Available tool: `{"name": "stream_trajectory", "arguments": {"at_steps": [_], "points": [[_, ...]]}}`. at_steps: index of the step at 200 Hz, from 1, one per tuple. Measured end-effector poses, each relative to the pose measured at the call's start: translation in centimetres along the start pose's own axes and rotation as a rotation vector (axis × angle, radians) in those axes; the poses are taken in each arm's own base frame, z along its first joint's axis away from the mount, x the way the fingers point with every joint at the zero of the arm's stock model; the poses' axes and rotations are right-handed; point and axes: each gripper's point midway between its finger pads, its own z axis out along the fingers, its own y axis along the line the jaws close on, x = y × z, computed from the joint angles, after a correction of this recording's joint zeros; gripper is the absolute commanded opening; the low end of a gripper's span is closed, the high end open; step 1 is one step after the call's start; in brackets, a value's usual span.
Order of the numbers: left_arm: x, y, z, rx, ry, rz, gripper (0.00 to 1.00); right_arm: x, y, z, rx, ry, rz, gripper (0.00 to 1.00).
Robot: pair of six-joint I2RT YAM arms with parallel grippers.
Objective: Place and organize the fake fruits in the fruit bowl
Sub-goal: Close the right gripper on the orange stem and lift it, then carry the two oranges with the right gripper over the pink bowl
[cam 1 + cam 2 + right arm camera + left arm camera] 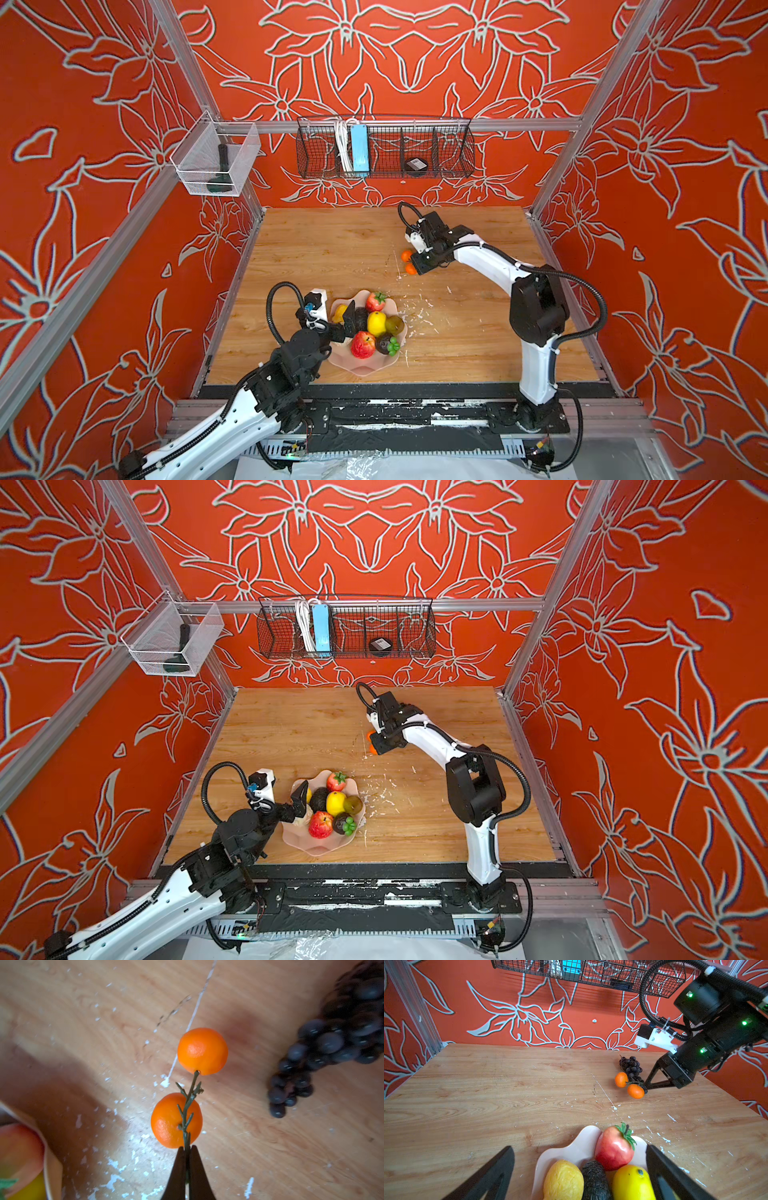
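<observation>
Wooden tabletop [332, 249] is lying beneath the right gripper [187, 1148], which is pinching tight the green stem [188, 1105] of two tiny oranges [202, 1051], the grape bunch [340, 1039] sitting nearby. Left gripper [580, 1148] is hovering spread wide over the fruit bowl [361, 371], lemons [376, 323] and apple [362, 345] lying inside.

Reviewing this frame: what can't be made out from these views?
- Grape bunch: hidden under the right arm in both top views; blurred and edge-cut in the right wrist view.
- Fruit bowl: partly covered by the left gripper in both top views.
- Black item in the wire basket: too small to identify.
</observation>
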Motion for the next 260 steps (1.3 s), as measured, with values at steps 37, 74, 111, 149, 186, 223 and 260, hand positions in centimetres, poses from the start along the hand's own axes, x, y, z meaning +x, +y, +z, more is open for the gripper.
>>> {"name": "stream_trajectory", "arguments": {"at_steps": [37,74,111,149,186,223,260], "points": [[0.0,0.0,0.0,0.0,0.0,0.0,0.98,2.6,2.7,-0.3,-0.02,0.027,-0.052,0.0],[-0.1,0.0,0.0,-0.002,-0.003,-0.002,0.98,4.7,4.5,-1.8,-0.009,0.025,-0.11,0.0],[-0.4,0.3,-0.2,-0.012,-0.017,-0.009,0.98,4.6,4.9,-4.7,0.028,-0.041,-0.149,0.0],[-1.6,0.9,-0.9,-0.029,-0.067,-0.041,0.98,2.2,5.2,-9.2,0.042,-0.188,-0.174,0.0],[-2.4,1.9,-1.7,-0.05,-0.118,-0.079,0.98,0.5,6.3,-10.9,0.001,-0.252,-0.242,0.0],[-2.1,2.9,-2.2,-0.079,-0.133,-0.091,0.98,-0.8,8.5,-11.8,-0.083,-0.286,-0.372,0.0],[-2.6,3.3,-2.6,-0.09,-0.155,-0.114,0.98,-1.1,12.0,-12.5,-0.198,-0.3,-0.542,0.0]]}}
